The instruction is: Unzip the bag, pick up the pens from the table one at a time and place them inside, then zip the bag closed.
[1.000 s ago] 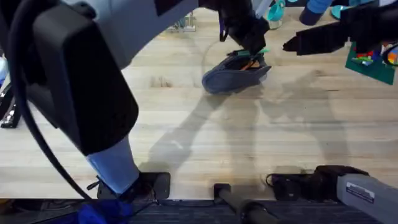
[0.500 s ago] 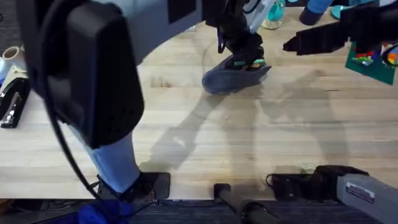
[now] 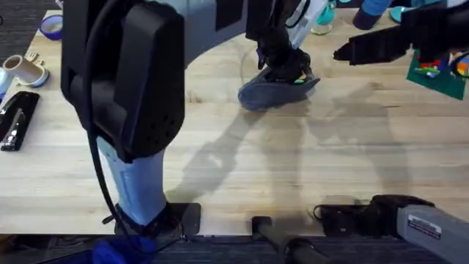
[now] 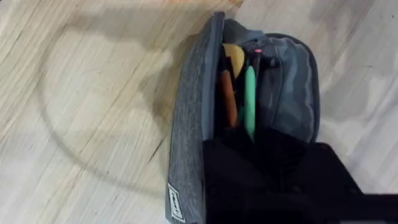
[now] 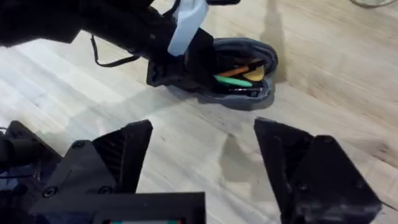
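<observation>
Grey-blue fabric forms the bag, lying unzipped on the light wooden tabletop, toward its far side. Inside the open mouth lie both pens — the orange pen and the green pen, side by side. The left gripper sits low over the bag's opening; its jaws are pressed together. Over the last second it has sunk closer into the bag, and the green pen now lies deeper inside. With both pens apparently stowed, zipping likely comes next. The right gripper hovers apart from the bag, jaws spread wide and empty.
</observation>
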`<action>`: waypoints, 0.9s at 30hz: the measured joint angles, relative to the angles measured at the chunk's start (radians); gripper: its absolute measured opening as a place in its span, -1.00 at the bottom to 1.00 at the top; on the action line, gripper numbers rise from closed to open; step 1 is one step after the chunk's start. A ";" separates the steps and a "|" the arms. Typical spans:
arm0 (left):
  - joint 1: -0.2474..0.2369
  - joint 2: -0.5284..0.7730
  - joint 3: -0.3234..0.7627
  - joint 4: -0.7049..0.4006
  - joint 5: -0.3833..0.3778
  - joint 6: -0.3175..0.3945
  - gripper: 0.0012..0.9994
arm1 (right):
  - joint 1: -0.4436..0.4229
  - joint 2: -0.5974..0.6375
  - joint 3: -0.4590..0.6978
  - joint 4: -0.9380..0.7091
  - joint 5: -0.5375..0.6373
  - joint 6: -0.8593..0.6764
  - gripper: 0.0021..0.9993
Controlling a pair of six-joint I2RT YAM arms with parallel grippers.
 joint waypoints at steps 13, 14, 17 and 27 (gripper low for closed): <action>-0.001 0.000 0.000 0.002 0.006 -0.003 0.11 | 0.000 0.000 0.000 0.000 0.000 0.000 0.99; -0.001 0.000 0.000 0.002 0.007 -0.003 0.16 | 0.000 0.000 0.000 0.000 0.000 0.000 0.99; -0.001 0.000 0.000 0.002 0.007 -0.003 0.29 | 0.000 0.000 0.000 0.000 0.000 0.000 0.99; -0.001 0.000 0.000 0.002 0.011 -0.002 0.97 | 0.000 0.000 0.000 0.000 0.000 0.000 0.99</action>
